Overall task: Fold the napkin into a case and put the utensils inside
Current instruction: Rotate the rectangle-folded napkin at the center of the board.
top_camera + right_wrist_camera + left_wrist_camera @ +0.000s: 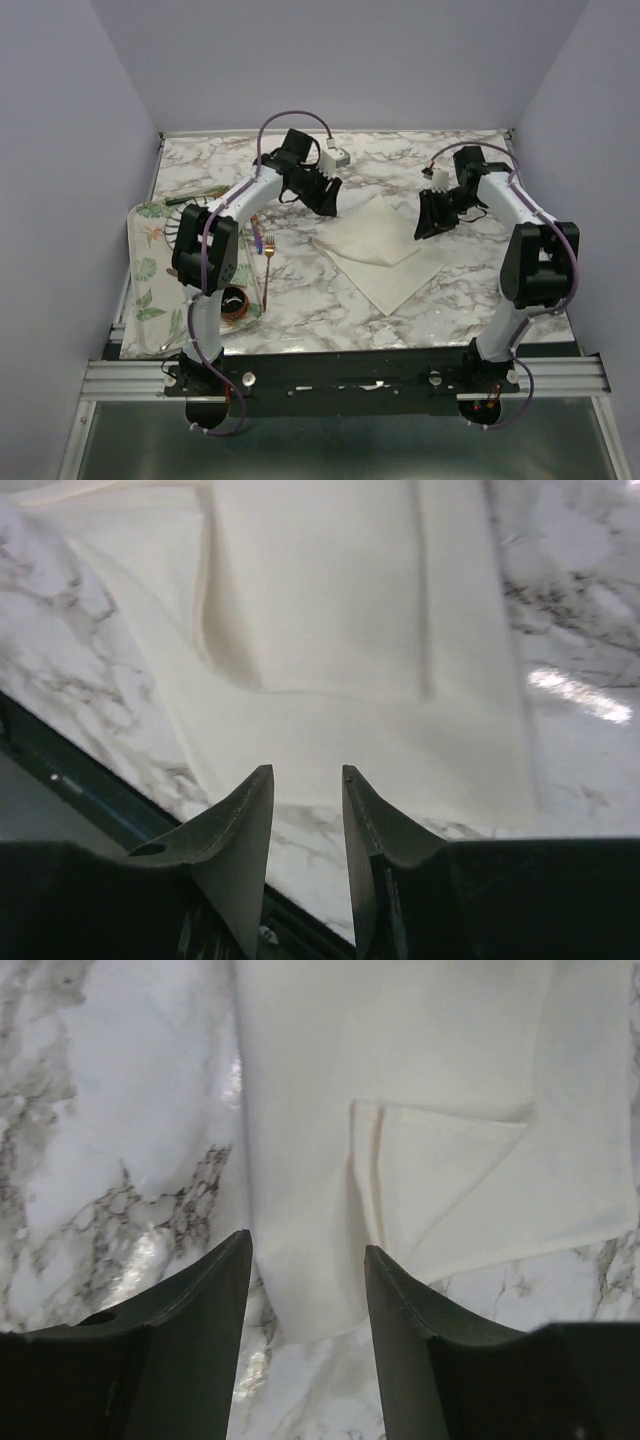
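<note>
Judging by how the cloth lies, the folding is only begun. The napkin (pixel 372 250) rests in the middle of the worktop (pixel 450 160) as a diamond with one flap laid over it. Two layers show, but it is not yet a narrow case. The copper-gold fork (pixel 268 262) and the purple-blue utensil (pixel 258 240) lie in the left part of the frame, near the leaf-print placemat (pixel 145 270) and well apart from the cloth. Nothing is inside. More folds and both insertions are left to do.

The left pincer (pixel 328 205) hangs over the upper left edge of the napkin, its jaws apart and empty. In its wrist view the folded flap lies just beyond the fingertips. The right pincer (pixel 430 225) stands at the right edge of the cloth, jaws a little apart, gripping nothing. The napkin's edge lies just ahead of its tips.
</note>
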Controlling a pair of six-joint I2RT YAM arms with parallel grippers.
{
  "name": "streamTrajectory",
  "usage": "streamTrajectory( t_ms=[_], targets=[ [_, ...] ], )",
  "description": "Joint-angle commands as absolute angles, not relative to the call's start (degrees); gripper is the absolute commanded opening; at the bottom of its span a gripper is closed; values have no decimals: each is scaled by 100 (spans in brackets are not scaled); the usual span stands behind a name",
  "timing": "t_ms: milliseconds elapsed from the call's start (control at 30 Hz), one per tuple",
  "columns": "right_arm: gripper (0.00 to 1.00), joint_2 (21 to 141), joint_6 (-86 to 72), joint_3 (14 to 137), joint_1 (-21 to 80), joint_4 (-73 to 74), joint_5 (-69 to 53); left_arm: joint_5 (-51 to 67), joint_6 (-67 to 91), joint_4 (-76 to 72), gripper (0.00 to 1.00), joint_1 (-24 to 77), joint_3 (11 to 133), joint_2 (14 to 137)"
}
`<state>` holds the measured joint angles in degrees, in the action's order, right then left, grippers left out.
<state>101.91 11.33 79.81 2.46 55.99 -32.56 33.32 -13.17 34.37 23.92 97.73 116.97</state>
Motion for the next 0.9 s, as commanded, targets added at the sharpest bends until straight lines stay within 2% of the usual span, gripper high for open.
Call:
streamTrajectory(
  t_ms=[0, 233, 467, 667, 867],
  targets=[
    [40, 10898, 1423, 8279, 123, 5361, -1803, 3647, -1187, 3622, 53, 2768, 9065, 11400],
    [35, 11329, 1512, 8016, 132, 5379, -1643, 3121, -879, 3278, 49, 3076, 7919, 11214],
    [32, 11382, 1635, 7542, 237, 5651, -2196, 2830, -1274, 3463, 48, 2655, 8024, 11584],
    [32, 11268, 1854, 7269, 632, 5976, -2767, 2619, -1748, 3735, 49, 2198, 8595, 11953],
    [38, 10688, 1618, 7233, 694, 6091, -3435, 3348, -2101, 3534, 57, 2083, 8509, 11102]
  ],
)
